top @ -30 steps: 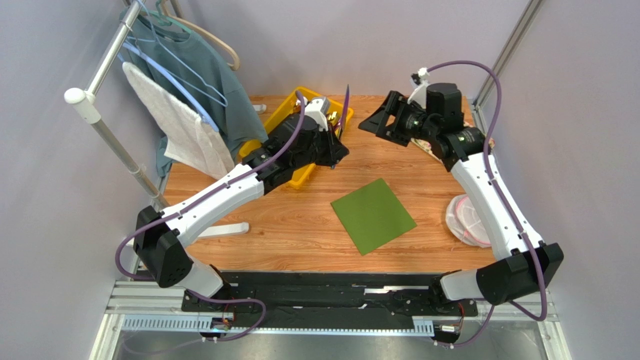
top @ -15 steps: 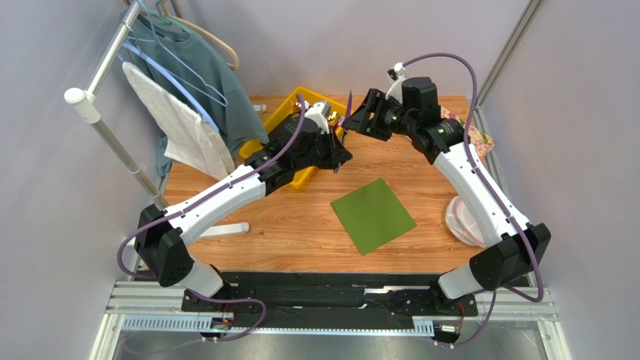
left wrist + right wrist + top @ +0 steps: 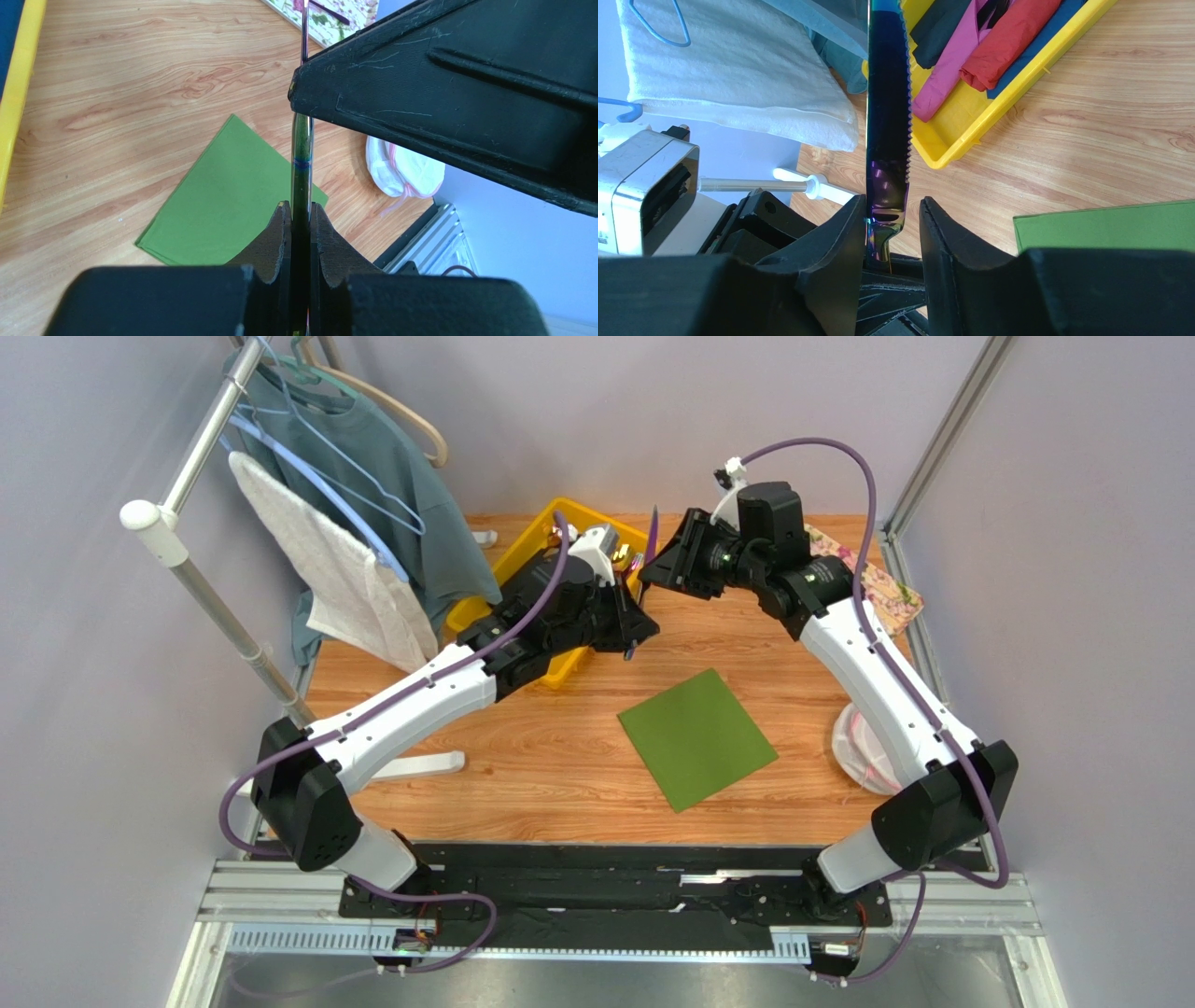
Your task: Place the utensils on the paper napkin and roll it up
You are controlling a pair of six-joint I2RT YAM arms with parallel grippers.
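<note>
My left gripper [image 3: 627, 620] is shut on the handle end of a knife [image 3: 650, 532] with a dark iridescent serrated blade. It holds the knife upright above the table, beside the yellow tray. In the left wrist view the knife [image 3: 302, 161] runs up from between the closed fingers [image 3: 281, 231]. My right gripper [image 3: 671, 569] is open, with one jaw on each side of the blade [image 3: 887, 105] near its base and a gap on the right side. The green paper napkin [image 3: 697, 738] lies flat on the table, bare, in front of both grippers. It also shows in the left wrist view [image 3: 231, 189] and the right wrist view [image 3: 1116, 225].
A yellow tray [image 3: 980, 122] at the back holds folded black, pink, red and blue cloths. A clothes rack with a white towel [image 3: 337, 567] and a grey shirt stands at the left. A floral mat [image 3: 881, 585] and a white bag [image 3: 867, 745] lie at the right.
My right arm has swung left from the back right, and its open jaws now sit around the knife's blade. My left gripper has kept hold of the knife, almost still.
</note>
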